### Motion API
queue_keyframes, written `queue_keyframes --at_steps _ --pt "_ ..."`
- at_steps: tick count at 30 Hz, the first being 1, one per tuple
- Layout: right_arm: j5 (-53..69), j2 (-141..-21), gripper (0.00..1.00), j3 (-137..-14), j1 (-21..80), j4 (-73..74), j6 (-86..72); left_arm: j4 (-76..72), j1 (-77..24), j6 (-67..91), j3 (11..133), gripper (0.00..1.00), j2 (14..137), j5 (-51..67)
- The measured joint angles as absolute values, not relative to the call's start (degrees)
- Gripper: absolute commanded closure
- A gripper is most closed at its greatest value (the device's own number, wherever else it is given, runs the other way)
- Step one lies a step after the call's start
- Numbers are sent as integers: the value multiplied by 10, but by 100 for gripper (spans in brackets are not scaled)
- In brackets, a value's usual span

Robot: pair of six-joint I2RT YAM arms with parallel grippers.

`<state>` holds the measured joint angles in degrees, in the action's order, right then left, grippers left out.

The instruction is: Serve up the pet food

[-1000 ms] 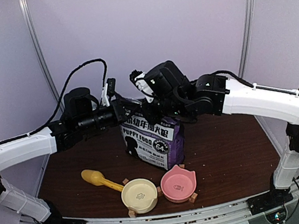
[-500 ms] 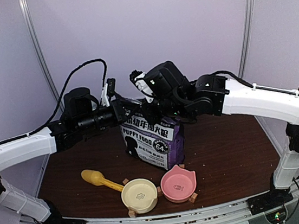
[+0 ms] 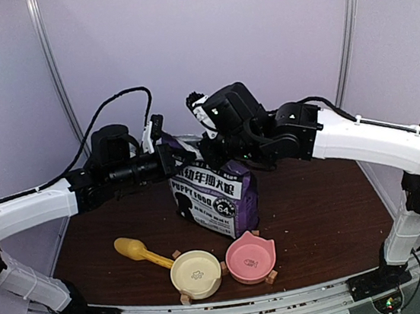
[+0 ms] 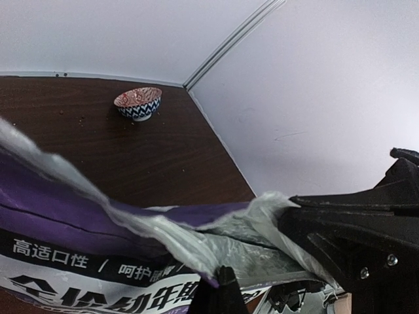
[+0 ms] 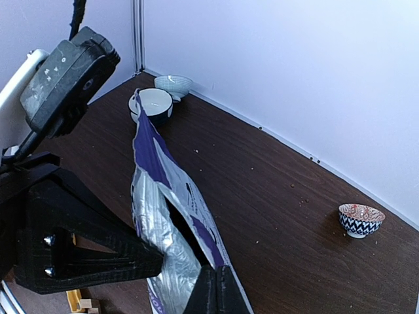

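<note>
- Since a second ago the top of the bag [image 3: 217, 198] has opened wider and risen a little. The left gripper [image 4: 219, 291] has dipped slightly, and the printed front now creases and leans.
- Both grippers are pinched onto the bag's rim. The left holds one lip and the right gripper [image 5: 213, 288] the opposite lip, with the silvery lining gaping between them.
- The pet food is out of sight, presumably down inside the bag. The bag stands mid-table, behind the cream bowl [image 3: 196, 273] and the pink bowl [image 3: 250, 258].
- To do this well, I'd pull the lips apart evenly and slowly. The base should stay planted on the table [image 3: 316, 205] so the bag neither tips nor tears.
- The mouth needs to gape enough to admit the yellow scoop [image 3: 137, 250], which lies at the near left.
</note>
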<state>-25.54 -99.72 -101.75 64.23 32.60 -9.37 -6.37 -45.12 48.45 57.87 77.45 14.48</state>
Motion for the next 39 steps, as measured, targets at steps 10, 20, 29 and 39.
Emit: queue_keyframes --at_steps 10,20,29,39 --pt "-255 -1008 100 -1051 638 357 -110 11 -451 448 614 100 765 142" --pt "-260 -1023 100 -1112 574 460 -199 246 -367 328 767 100 782 181" --pt "-244 -1021 96 -1101 568 464 -269 360 -343 233 869 100 839 186" --pt "-130 -1019 39 -1140 556 450 -195 373 -334 205 869 100 840 205"
